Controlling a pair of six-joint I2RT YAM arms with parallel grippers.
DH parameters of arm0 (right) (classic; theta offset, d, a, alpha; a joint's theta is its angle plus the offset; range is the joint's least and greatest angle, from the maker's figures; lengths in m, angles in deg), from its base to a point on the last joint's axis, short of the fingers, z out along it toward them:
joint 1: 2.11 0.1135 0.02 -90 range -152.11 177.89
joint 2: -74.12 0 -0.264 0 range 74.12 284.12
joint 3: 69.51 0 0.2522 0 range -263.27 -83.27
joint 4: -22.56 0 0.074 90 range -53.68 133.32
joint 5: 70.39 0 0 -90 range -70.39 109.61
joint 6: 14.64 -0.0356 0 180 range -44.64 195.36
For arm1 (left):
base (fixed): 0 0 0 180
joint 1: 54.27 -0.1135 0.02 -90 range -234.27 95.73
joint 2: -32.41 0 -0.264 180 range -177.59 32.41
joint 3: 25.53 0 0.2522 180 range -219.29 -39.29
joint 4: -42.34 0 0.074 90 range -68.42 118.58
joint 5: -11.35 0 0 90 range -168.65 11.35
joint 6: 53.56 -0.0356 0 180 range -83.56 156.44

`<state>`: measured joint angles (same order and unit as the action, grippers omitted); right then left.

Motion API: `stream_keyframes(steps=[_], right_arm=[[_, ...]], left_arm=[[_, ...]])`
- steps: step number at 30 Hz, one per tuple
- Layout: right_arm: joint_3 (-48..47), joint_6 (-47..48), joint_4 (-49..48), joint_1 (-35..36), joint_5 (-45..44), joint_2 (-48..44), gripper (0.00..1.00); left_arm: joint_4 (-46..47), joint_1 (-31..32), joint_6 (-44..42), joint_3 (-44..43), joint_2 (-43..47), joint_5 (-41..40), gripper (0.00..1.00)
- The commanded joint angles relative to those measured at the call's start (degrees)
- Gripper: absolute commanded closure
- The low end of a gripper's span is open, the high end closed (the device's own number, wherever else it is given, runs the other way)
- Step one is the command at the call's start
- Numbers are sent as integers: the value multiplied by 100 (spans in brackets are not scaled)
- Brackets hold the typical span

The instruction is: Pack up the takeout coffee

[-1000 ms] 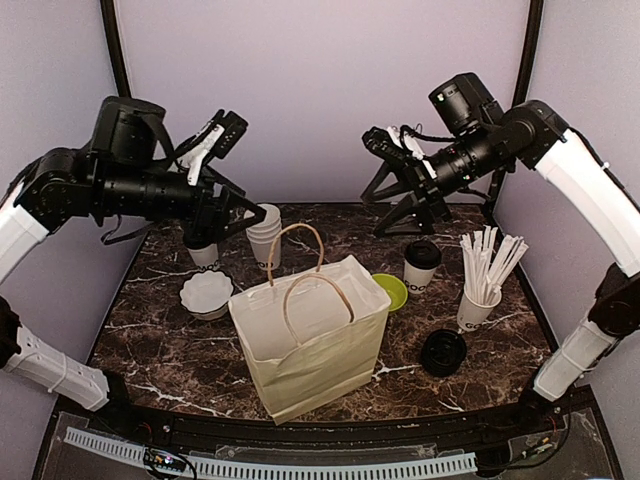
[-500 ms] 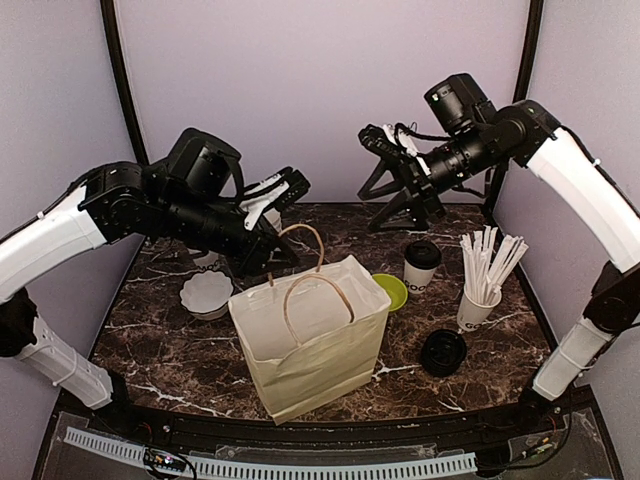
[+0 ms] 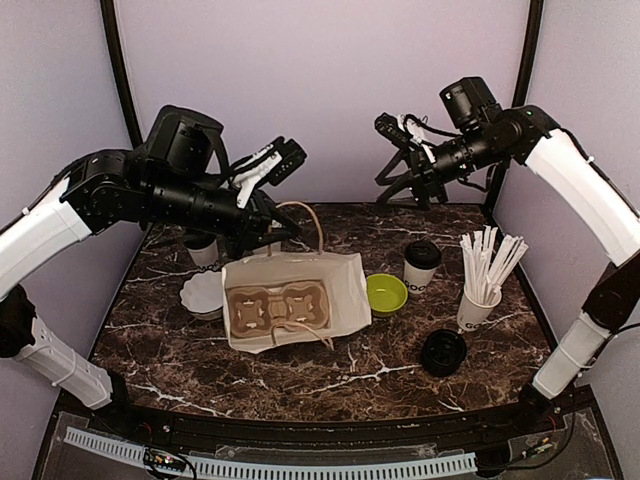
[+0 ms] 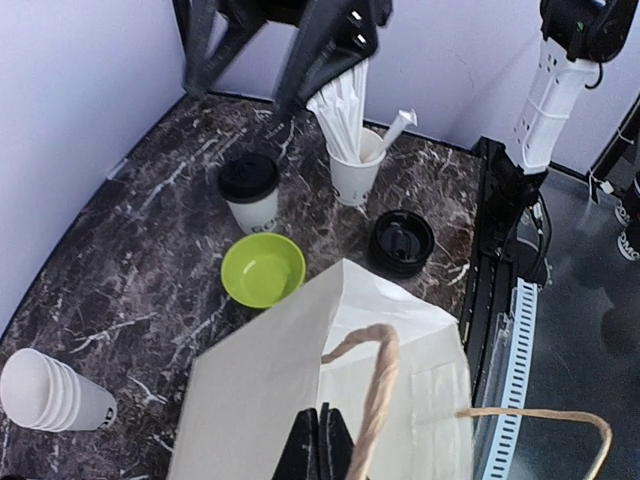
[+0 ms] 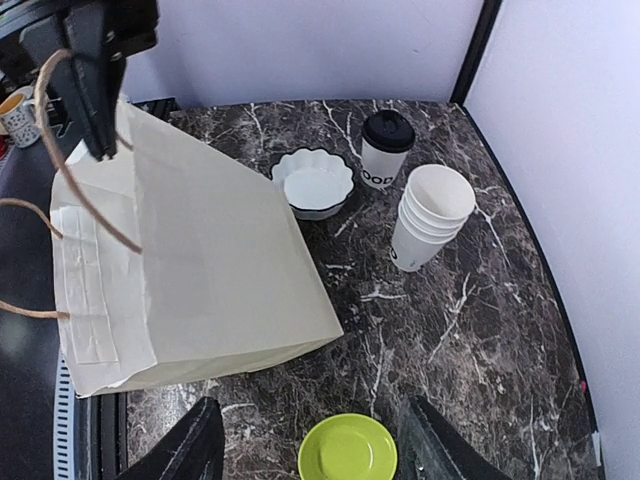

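Observation:
One takeout coffee cup (image 3: pixel 421 263), white with a black lid, stands right of the lime-green bowl (image 3: pixel 386 293); the same cup (image 4: pixel 250 190) shows in the left wrist view. A second lidded cup (image 5: pixel 385 145) stands at the back left, half hidden behind my left arm (image 3: pixel 203 250). The white paper bag (image 3: pixel 340 290) is tipped toward the near edge, its mouth showing a brown cup carrier (image 3: pixel 275 308) inside. My left gripper (image 4: pixel 322 445) is shut on the bag's rear rope handle. My right gripper (image 5: pixel 320 450) hangs open high above the green bowl (image 5: pixel 348 448), holding nothing.
A white cup full of long white sticks (image 3: pixel 478 300) stands at the right, with loose black lids (image 3: pixel 443 352) in front of it. A white fluted bowl (image 3: pixel 205 292) sits left of the bag. A stack of plain white cups (image 5: pixel 430 215) stands at the back.
My left gripper came over the bag, shut on its rear rope handle and tipped the upright bag toward the near edge. The right gripper drew back to the right, its fingers narrowing slightly.

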<state>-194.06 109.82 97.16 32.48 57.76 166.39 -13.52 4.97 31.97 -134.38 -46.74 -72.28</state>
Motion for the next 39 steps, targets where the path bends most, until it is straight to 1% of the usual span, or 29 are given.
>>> stream_keyframes(steps=[1, 5, 8, 12, 17, 21, 24, 27, 30, 32, 36, 39], right_arm=[[192, -246, -405, -193, 117, 117, 40], [206, -238, -406, -245, 189, 164, 40], [230, -238, -423, -257, 216, 176, 39], [281, -187, -419, -260, 237, 210, 38], [355, -176, -446, -260, 175, 229, 38], [317, -209, -458, -260, -3, 217, 38], [299, -279, -544, -260, -426, 191, 37], [326, -406, -736, -273, -1254, 198, 37], [363, -501, -830, -391, -1817, 268, 34], [366, -443, -759, -474, -2173, 378, 31], [423, -214, -545, -570, -2932, 669, 24], [355, -82, -179, -700, -3040, 992, 19]], left_arm=[[217, 114, 147, 568, 61, 601, 100], [564, 317, 503, 1063, 305, 834, 100], [957, 553, 779, 1522, 527, 882, 100], [1245, 778, 1103, 1875, 691, 846, 100], [1208, 910, 1142, 1928, 639, 736, 100], [1019, 914, 1030, 1747, 666, 359, 100], [668, 914, 816, 1367, 709, -47, 100], [345, 914, 630, 1045, 767, -424, 100], [267, 901, 333, 954, 848, -1000, 100], [306, 875, 159, 991, 890, -1235, 100], [460, 569, 9, 1247, 944, -1338, 100], [667, 144, 43, 1557, 1039, -1044, 100]])
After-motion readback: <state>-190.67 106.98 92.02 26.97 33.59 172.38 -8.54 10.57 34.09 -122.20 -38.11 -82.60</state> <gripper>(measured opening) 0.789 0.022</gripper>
